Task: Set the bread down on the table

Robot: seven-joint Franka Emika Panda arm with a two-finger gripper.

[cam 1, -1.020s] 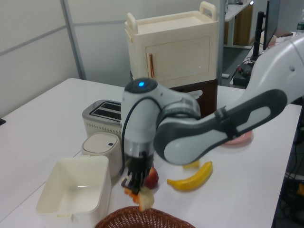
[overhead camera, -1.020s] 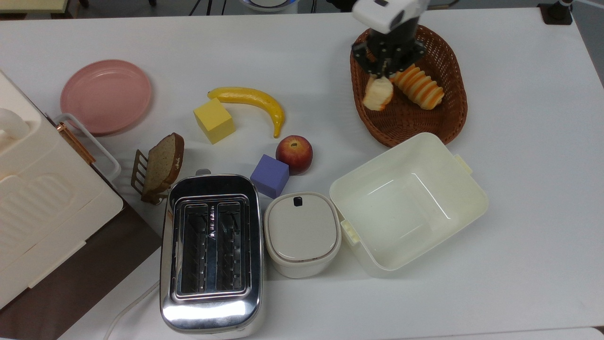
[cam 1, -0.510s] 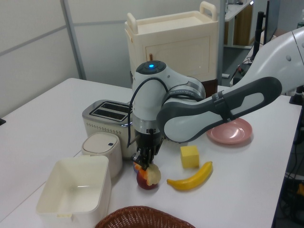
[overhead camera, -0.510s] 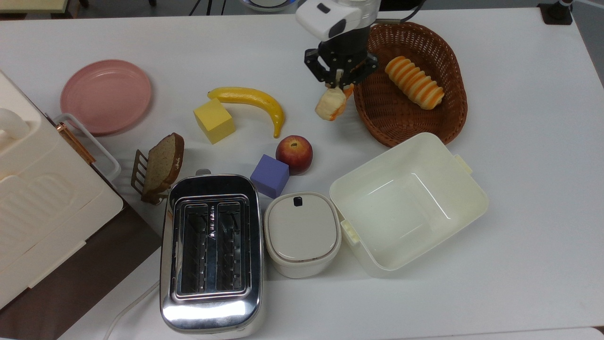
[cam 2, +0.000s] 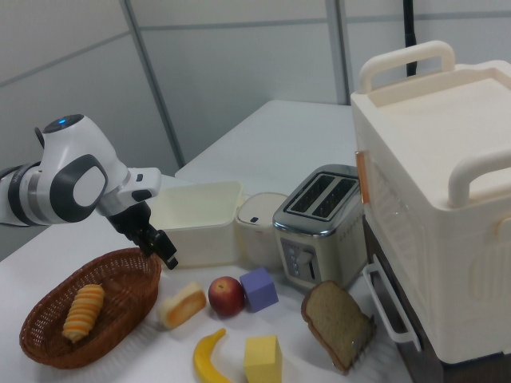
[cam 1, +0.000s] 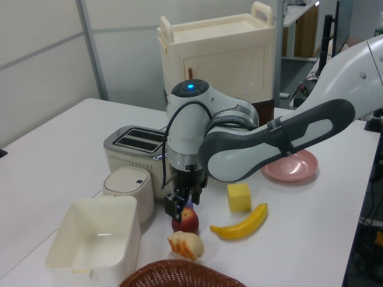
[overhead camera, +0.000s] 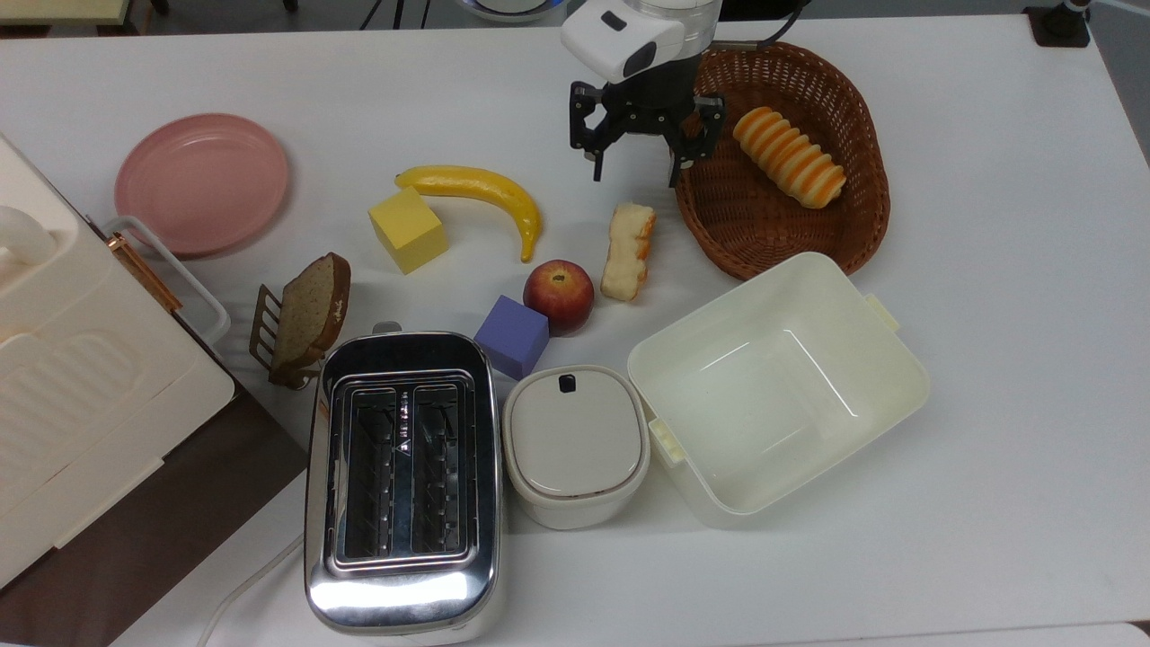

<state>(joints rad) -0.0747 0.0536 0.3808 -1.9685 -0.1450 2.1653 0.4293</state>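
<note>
Bread (overhead camera: 627, 252) lies on the white tabletop (overhead camera: 988, 270), between the apple (overhead camera: 559, 296) and the wicker basket (overhead camera: 800, 247). Above it the claw (overhead camera: 640, 160) hangs spread wide and empty. A careless retreat could clip the basket rim or nudge the bread.

bright, even overhead light, soft shadows, glare on the toaster (overhead camera: 402, 589).

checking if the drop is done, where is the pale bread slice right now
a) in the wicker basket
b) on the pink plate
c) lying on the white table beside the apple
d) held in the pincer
c: the bread lies on the table beside the apple, outside the basket, with the open pincer empty above it.
</note>
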